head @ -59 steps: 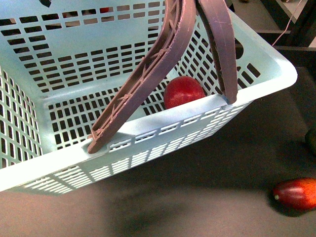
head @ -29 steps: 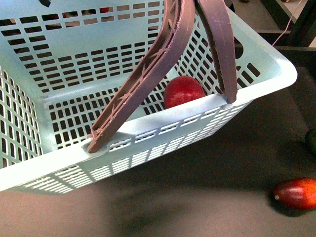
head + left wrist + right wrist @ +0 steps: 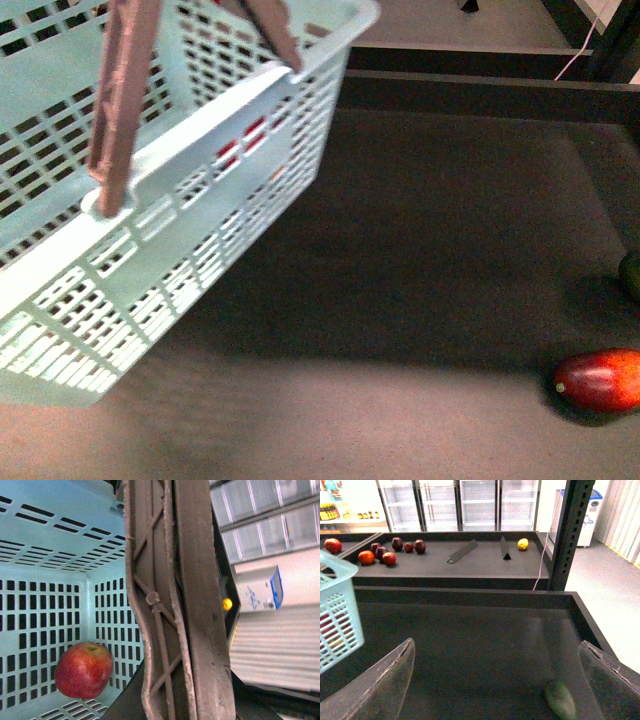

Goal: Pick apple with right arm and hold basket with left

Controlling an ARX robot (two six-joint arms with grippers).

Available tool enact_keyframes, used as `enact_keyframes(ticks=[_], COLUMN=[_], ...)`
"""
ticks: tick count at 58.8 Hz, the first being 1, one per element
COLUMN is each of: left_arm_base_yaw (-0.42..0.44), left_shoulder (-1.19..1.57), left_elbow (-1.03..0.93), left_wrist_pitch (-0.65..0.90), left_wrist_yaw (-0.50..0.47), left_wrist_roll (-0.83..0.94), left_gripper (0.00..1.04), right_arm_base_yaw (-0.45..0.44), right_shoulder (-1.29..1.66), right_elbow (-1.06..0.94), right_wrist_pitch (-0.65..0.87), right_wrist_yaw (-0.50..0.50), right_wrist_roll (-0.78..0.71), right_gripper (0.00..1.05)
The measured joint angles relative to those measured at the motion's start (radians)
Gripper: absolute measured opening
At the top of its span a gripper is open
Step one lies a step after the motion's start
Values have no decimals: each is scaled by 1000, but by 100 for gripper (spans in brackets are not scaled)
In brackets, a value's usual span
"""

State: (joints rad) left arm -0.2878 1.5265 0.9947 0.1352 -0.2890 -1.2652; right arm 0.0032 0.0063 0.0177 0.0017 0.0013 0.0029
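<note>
The pale mint-blue basket (image 3: 170, 210) hangs tilted at the upper left of the front view, above the dark table. Its two brownish-mauve handles (image 3: 175, 605) are pressed together in my left gripper (image 3: 187, 705), which is shut on them. The red apple (image 3: 83, 670) with a yellow patch at its stem lies inside the basket, in a bottom corner. In the front view it shows only as red behind the wall slots (image 3: 250, 132). My right gripper (image 3: 492, 690) is open and empty above the dark table, right of the basket (image 3: 337, 615). Neither arm shows in the front view.
An elongated dark red fruit (image 3: 600, 380) lies on the table at the front right. A dark green fruit (image 3: 631, 275) lies at the right edge and shows between the right fingers (image 3: 560, 700). A raised ledge (image 3: 480, 85) bounds the table's far side. Shelves with more fruit (image 3: 380, 554) stand behind.
The basket has swung up and to the left, uncovering the table's middle. The apple, seen over the rim before, now shows only through the slots.
</note>
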Motion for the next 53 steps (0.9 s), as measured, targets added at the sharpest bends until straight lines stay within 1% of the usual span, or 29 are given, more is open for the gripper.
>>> enact_keyframes(ticks=[2, 9, 16, 31, 36, 45, 53], left_arm_base_yaw=[38, 122, 175, 208, 211, 222, 229], left_shoulder=[6, 57, 142, 234, 241, 242, 239], left_elbow=[-12, -16, -15, 6, 5, -45, -113], left_wrist_pitch=[10, 15, 47, 57, 53, 80, 110], left_wrist_yaw=[-4, -25, -27, -36, -58, -108, -131], left_wrist_roll=[-23, -68, -127, -210, -246, -305, -335], left_gripper=[16, 16, 16, 16, 16, 16, 16], right_arm_base_yaw=[0, 0, 0, 0, 0, 0, 0], right_shoulder=[0, 0, 0, 0, 0, -1, 0], right_elbow=[0, 0, 0, 0, 0, 0, 0], right_wrist_pitch=[0, 0, 0, 0, 0, 0, 0], right_wrist_yaw=[0, 0, 0, 0, 0, 0, 0], right_wrist_roll=[0, 0, 0, 0, 0, 0, 0], right_gripper=[96, 96, 96, 96, 96, 96, 96])
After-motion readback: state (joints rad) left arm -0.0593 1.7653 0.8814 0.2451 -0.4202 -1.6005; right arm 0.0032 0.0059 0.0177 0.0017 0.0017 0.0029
